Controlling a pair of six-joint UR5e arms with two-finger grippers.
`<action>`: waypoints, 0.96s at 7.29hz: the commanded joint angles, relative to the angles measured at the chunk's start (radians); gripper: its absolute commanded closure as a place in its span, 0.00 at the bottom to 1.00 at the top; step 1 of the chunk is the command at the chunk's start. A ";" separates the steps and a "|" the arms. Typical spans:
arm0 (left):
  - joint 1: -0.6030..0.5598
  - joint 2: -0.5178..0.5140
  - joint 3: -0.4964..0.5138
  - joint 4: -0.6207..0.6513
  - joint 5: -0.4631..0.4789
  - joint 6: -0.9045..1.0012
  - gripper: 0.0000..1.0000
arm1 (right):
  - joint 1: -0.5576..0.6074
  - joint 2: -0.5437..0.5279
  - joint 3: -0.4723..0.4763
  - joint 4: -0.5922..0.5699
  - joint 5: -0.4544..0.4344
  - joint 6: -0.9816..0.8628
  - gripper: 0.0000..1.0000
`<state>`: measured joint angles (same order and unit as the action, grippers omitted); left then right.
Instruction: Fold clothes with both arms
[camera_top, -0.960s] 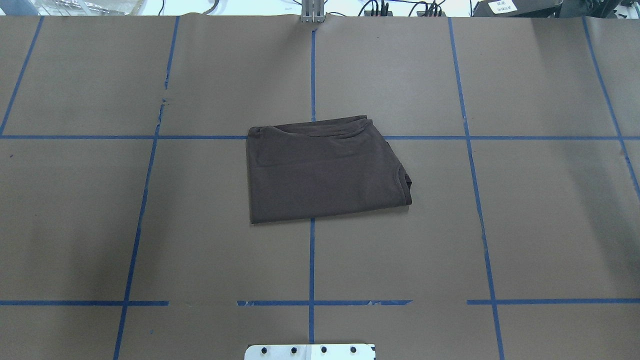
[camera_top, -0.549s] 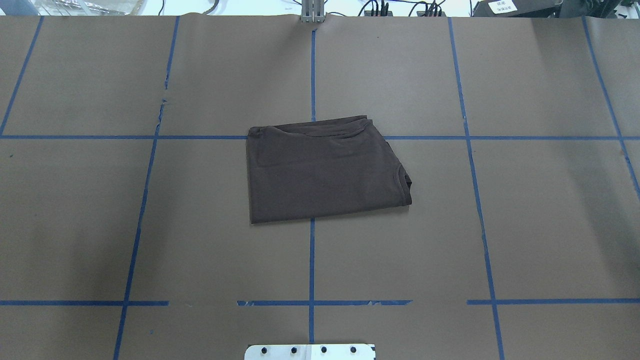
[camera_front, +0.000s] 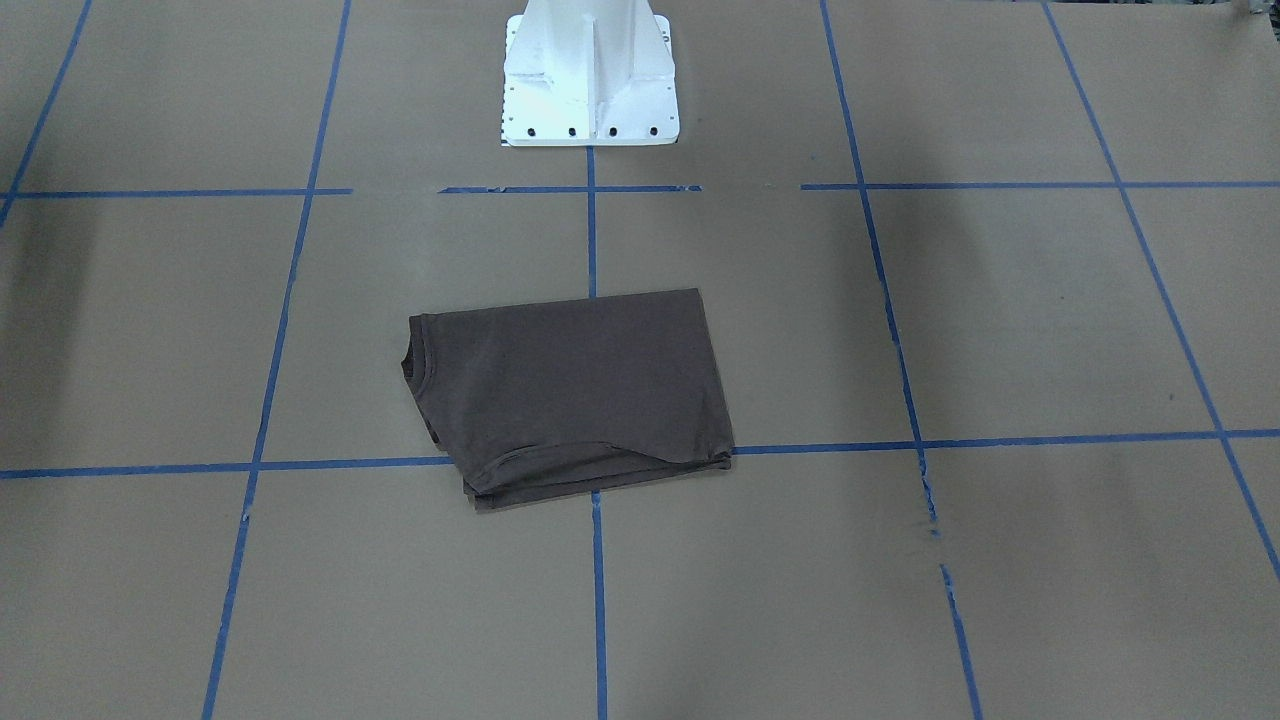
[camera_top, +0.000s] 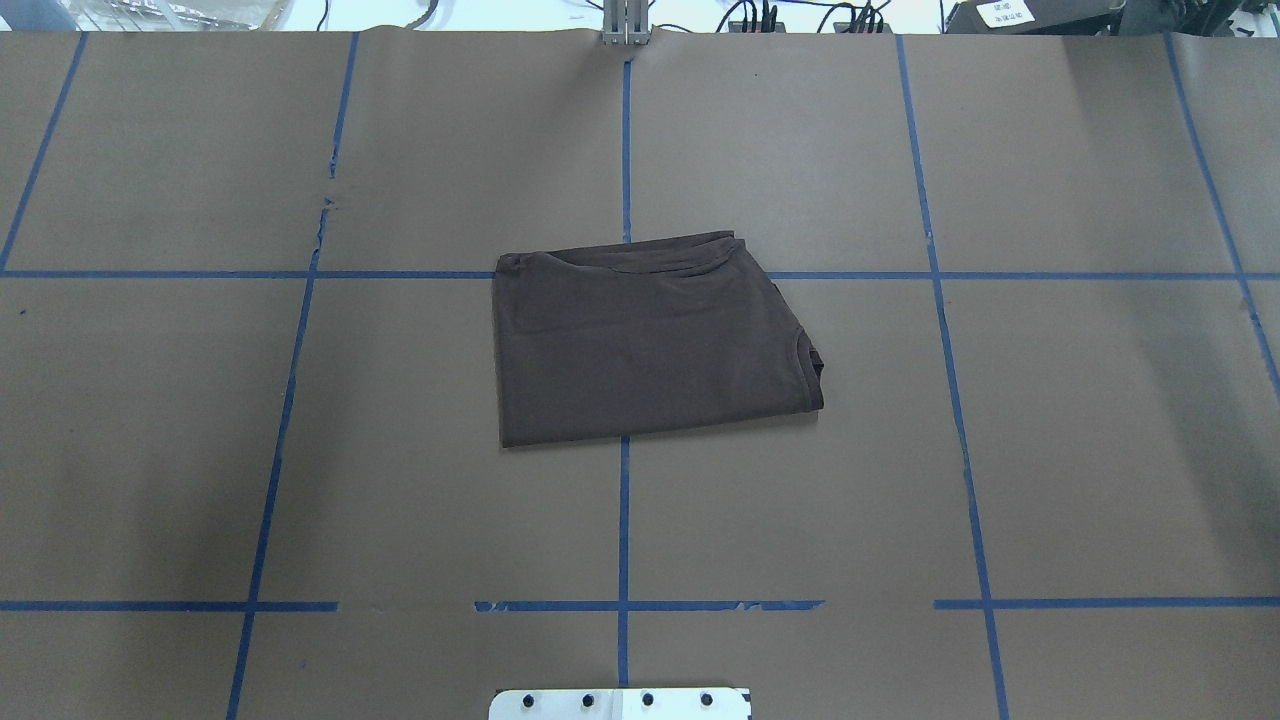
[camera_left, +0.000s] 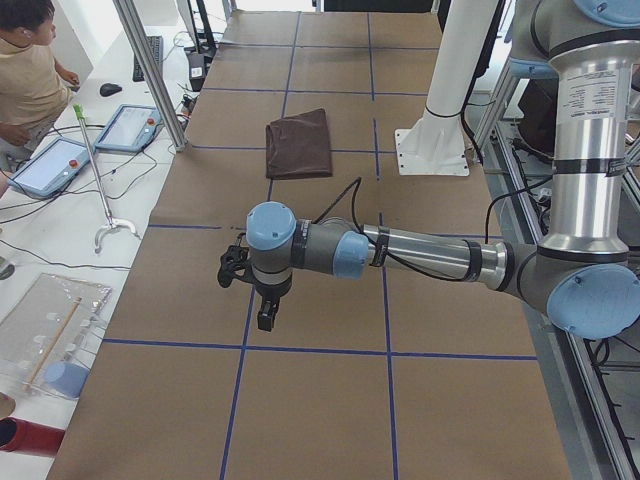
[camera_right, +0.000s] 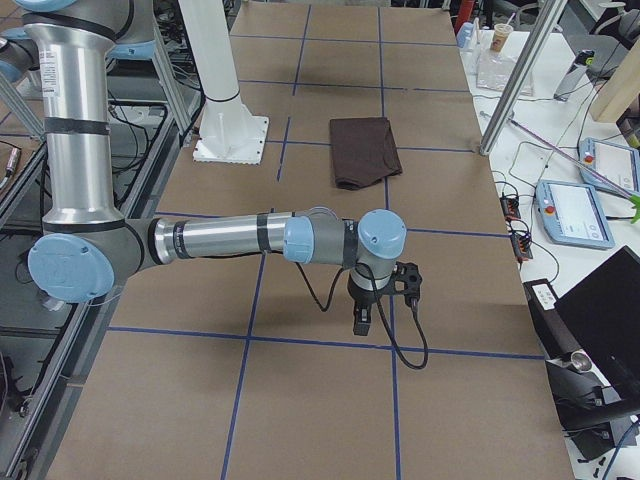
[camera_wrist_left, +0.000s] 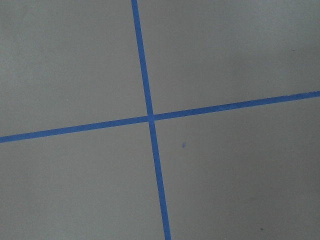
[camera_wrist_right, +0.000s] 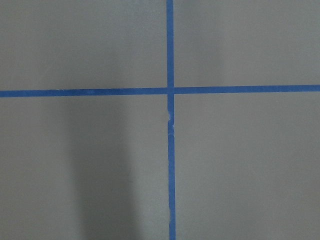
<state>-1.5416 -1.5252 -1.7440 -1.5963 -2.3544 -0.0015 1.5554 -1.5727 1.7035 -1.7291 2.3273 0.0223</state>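
Note:
The dark brown T-shirt (camera_top: 650, 340) lies folded into a compact rectangle at the middle of the table, its collar edge toward the right in the overhead view. It also shows in the front-facing view (camera_front: 570, 390) and, far off, in both side views (camera_left: 300, 143) (camera_right: 365, 150). My left arm reaches out high over the paper far from the shirt, with its gripper (camera_left: 265, 318) pointing down. The right gripper (camera_right: 362, 322) hangs the same way at the table's other end. I cannot tell whether either is open or shut. Both wrist views hold only paper and blue tape.
Brown paper with blue tape lines (camera_top: 624, 520) covers the table. The white bolted pedestal (camera_front: 588, 75) stands at the robot's side. A person (camera_left: 25, 70) sits by touch panels (camera_left: 125, 127) beyond the long side across from the robot, and an aluminium post (camera_right: 515, 80) rises at the right end.

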 joint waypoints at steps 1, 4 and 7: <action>0.002 0.000 0.009 0.079 0.000 0.000 0.00 | 0.000 -0.001 0.001 0.000 0.000 0.001 0.00; 0.003 -0.003 0.011 0.070 -0.011 0.000 0.00 | 0.000 -0.001 -0.001 -0.001 0.001 0.002 0.00; 0.005 -0.013 0.004 0.072 -0.013 0.000 0.00 | 0.000 -0.001 0.005 0.000 0.001 0.001 0.00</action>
